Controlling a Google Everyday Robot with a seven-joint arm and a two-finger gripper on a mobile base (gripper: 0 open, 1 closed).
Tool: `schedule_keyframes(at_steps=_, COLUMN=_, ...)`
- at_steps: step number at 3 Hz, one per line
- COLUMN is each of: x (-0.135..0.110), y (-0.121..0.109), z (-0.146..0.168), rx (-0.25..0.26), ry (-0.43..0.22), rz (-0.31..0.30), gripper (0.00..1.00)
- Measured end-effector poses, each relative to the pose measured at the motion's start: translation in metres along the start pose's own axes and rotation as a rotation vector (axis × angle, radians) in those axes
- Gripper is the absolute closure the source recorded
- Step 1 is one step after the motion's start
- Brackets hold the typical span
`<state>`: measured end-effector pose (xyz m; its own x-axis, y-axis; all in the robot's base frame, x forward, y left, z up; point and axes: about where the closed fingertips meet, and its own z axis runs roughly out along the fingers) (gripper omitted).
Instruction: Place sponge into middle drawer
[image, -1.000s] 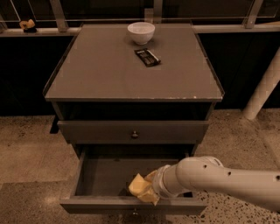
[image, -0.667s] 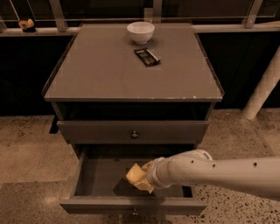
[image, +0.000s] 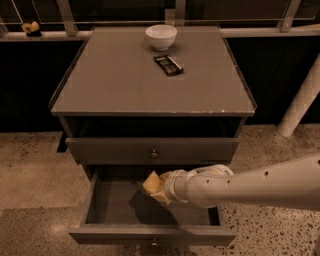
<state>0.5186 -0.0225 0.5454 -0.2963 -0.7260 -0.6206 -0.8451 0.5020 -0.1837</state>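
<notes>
The yellow sponge (image: 152, 184) is held in my gripper (image: 161, 187), which is shut on it above the floor of the open middle drawer (image: 112, 207). The white arm reaches in from the right, and the gripper sits near the drawer's back centre, just under the closed drawer front above (image: 153, 150). The sponge hangs clear of the drawer floor and casts a dark shadow below it. The middle drawer's front knob (image: 154, 243) shows at the bottom edge.
A white bowl (image: 161, 36) and a small dark flat packet (image: 168, 64) rest on the cabinet top (image: 120, 85). A white post (image: 300, 102) stands at the right. Speckled floor surrounds the cabinet.
The gripper with the sponge has moved left and further back over the drawer, from near the front right toward the centre.
</notes>
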Motion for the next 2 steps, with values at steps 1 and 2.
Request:
schedule_keyframes(at_steps=1, x=0.0, y=0.0, z=0.0, rx=0.0, ry=0.0, rz=0.0, gripper=1.0)
schedule_keyframes(at_steps=2, x=0.006, y=-0.005, z=0.022, rx=-0.007, ry=0.013, rz=0.022, gripper=1.0)
